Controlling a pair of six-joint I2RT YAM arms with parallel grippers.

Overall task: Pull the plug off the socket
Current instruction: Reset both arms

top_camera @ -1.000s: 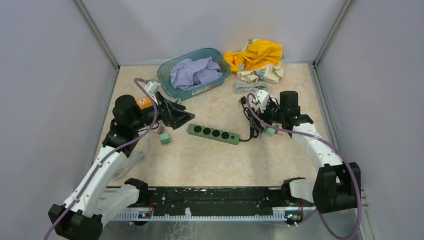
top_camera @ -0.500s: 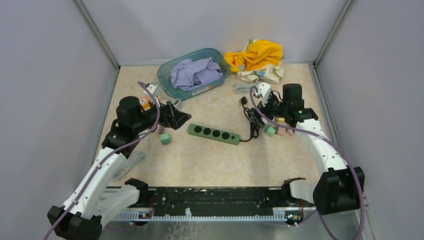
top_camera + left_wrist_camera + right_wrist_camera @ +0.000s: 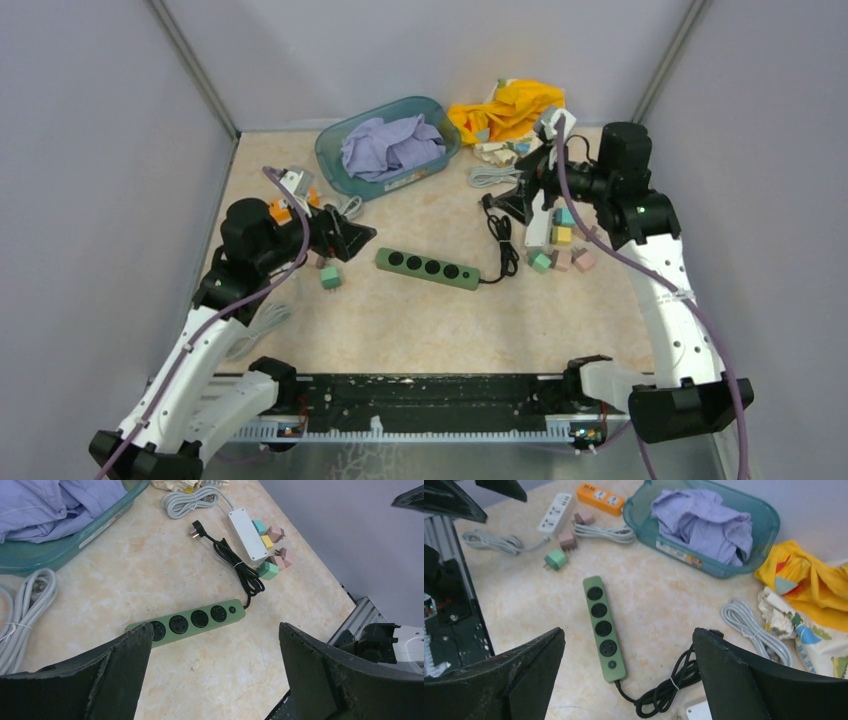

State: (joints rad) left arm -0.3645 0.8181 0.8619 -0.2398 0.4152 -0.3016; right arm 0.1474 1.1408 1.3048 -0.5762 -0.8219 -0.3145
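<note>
The only real container here is the teal bin [image 3: 400,180] at the back. It's stuffed with a lilac cloth [image 3: 390,145], and we can't see anything else in it.

Both grippers are spread as wide as they go and have nothing in them. The left gripper [image 3: 358,236] hangs just off the left end of the green strip [image 3: 428,268]. The right gripper [image 3: 524,188] is up in the air near the white strip [image 3: 247,534], touching nothing.

The plug [image 3: 196,528] on the black cord [image 3: 239,567] lies loose on the table, out of any socket. All four holes of the green strip are bare.

The left wrist view gives us the white strip with cube plugs [image 3: 269,570] bunched against its side, which the top view half hides. We can't tell if any of them is seated. The right wrist view picks up the orange strip [image 3: 600,494] beside the bin.
</note>
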